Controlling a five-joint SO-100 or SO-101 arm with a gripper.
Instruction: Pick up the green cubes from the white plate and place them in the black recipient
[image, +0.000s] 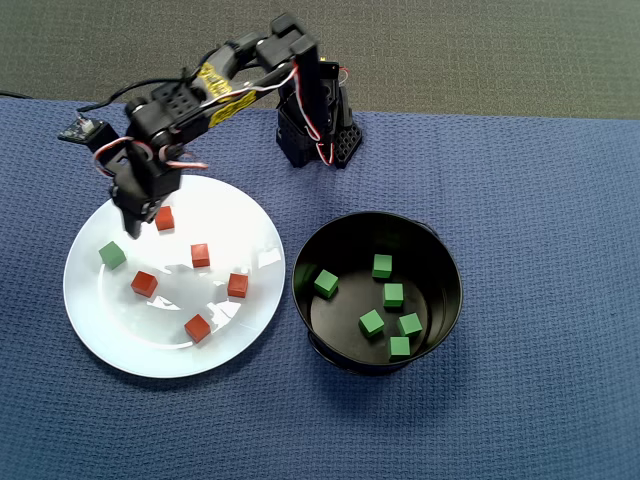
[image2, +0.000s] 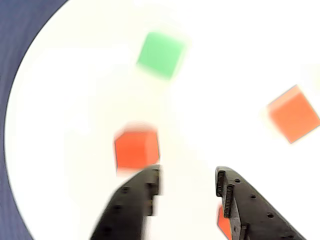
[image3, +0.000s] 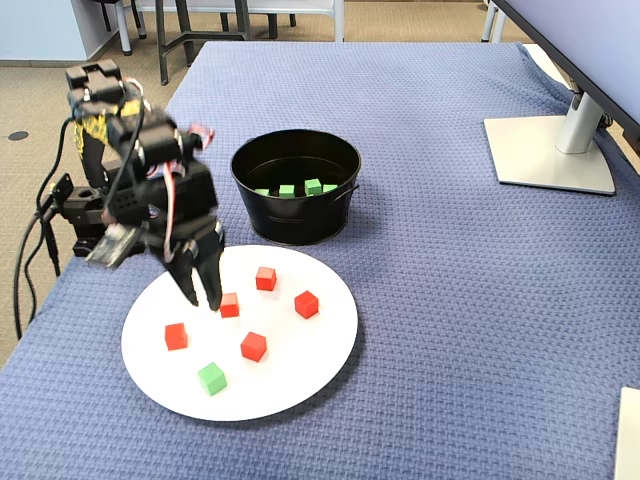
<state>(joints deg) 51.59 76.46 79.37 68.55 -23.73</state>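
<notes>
One green cube (image: 112, 254) lies on the left part of the white plate (image: 110, 325) among several red-orange cubes. Several green cubes (image: 393, 294) lie in the black recipient (image: 445, 290) to the right of the plate. My gripper (image: 135, 226) is open and empty, low over the plate's far left part, beside a red cube (image: 165, 217). In the wrist view the gripper (image2: 187, 182) points at bare plate (image2: 75, 100), with the green cube (image2: 161, 54) ahead and a red cube (image2: 136, 148) at the left fingertip. In the fixed view the gripper (image3: 201, 298) hangs beside a red cube.
Red-orange cubes (image: 200, 255) are scattered over the plate, one (image2: 223, 222) partly behind the right finger. The arm's base (image: 318, 135) stands behind the plate and tub on a blue cloth. A monitor stand (image3: 550, 150) sits far right in the fixed view.
</notes>
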